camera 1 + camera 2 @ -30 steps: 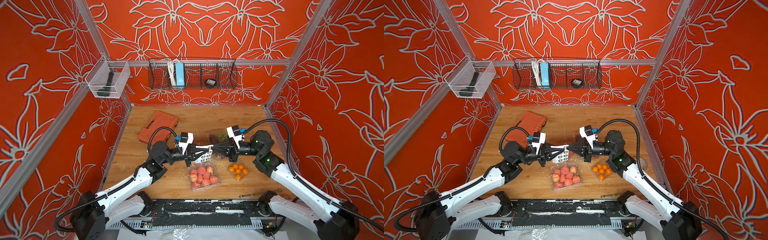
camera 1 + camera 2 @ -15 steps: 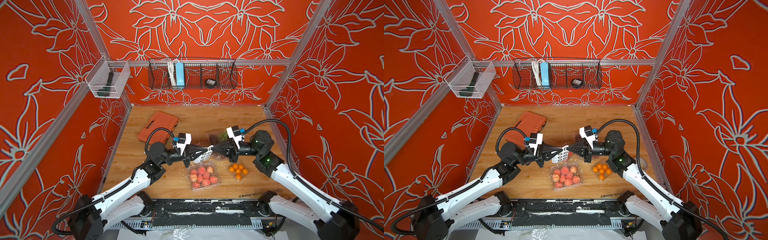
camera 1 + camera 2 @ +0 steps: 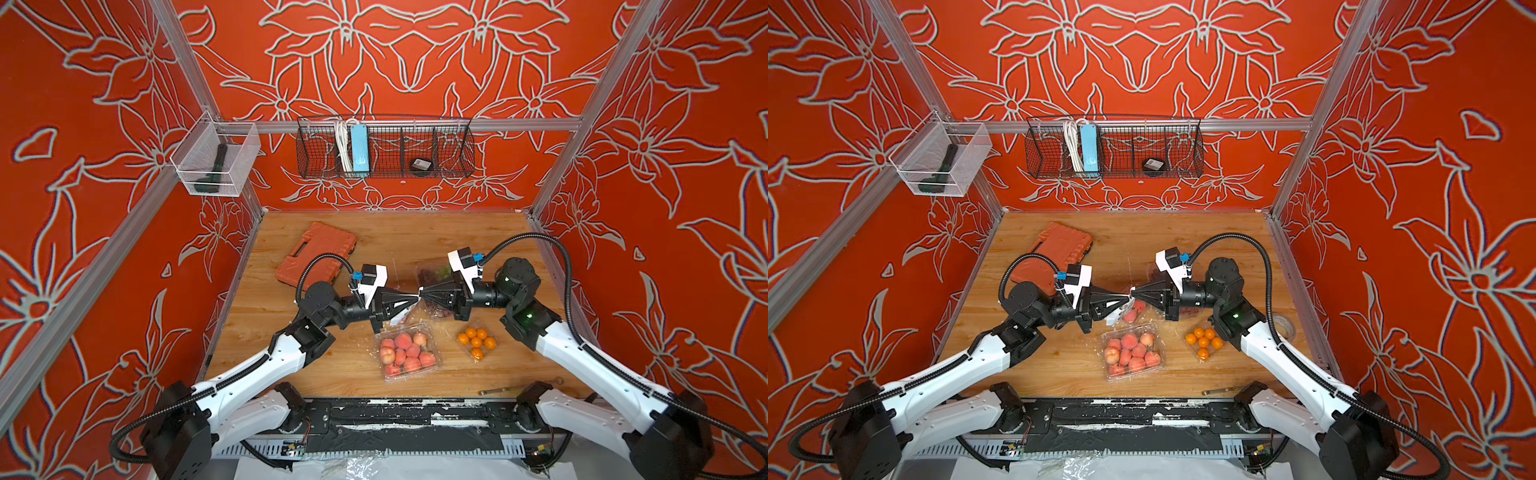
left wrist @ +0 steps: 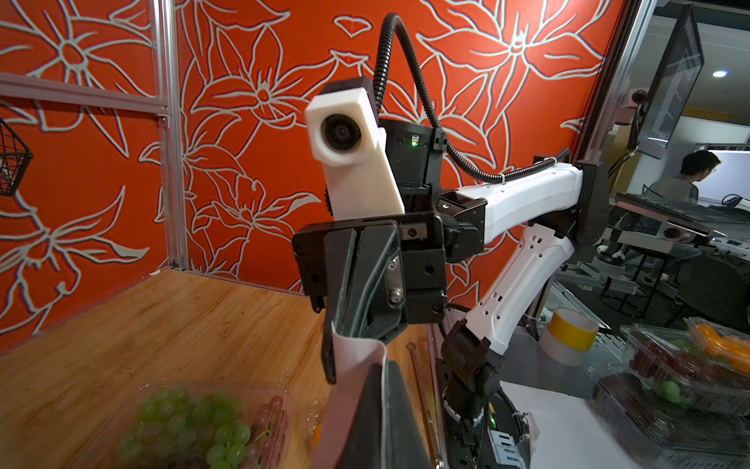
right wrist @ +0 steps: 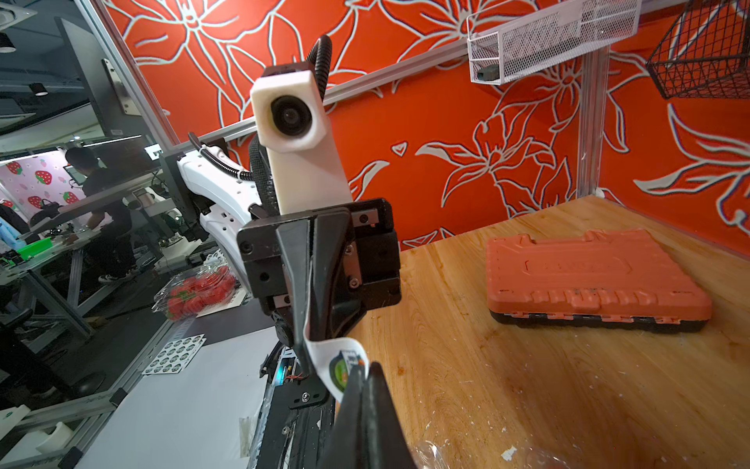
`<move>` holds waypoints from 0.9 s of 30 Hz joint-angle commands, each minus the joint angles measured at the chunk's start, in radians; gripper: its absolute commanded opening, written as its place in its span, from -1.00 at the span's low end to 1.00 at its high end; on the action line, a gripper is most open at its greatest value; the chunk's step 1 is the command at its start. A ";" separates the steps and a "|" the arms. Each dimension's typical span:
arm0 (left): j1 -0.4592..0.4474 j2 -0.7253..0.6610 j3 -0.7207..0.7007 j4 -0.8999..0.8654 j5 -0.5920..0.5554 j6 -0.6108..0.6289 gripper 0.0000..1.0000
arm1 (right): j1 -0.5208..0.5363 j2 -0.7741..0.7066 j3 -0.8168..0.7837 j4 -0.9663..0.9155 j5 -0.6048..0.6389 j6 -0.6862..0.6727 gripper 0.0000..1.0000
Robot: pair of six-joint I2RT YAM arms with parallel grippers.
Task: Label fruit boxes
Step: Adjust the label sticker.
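Your left pincer (image 3: 412, 296) just clamped shut on the sticker sheet (image 5: 320, 351), so with the right pincer (image 3: 423, 294) shut on a sticker (image 5: 340, 367) you can probably peel; the fruit boxes (image 3: 407, 353) sit on the surface (image 3: 374, 241) below.

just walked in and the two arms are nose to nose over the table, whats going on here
Both arms meet in mid-air above the wooden table. The left gripper and the right gripper are each shut on the same white sticker strip, which carries a round label, so a label is probably being peeled. The box of peaches, box of oranges and box of grapes lie on the table, none of them gripped.
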 commanded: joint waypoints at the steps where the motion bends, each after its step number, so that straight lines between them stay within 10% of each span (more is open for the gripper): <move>1: -0.003 0.012 0.019 0.029 0.001 -0.014 -1.00 | 0.011 -0.004 0.007 0.073 -0.029 0.016 -1.00; 27: 0.006 -0.013 -0.017 0.014 -0.067 -0.012 -1.00 | 0.013 -0.066 -0.018 0.040 -0.007 0.004 -1.00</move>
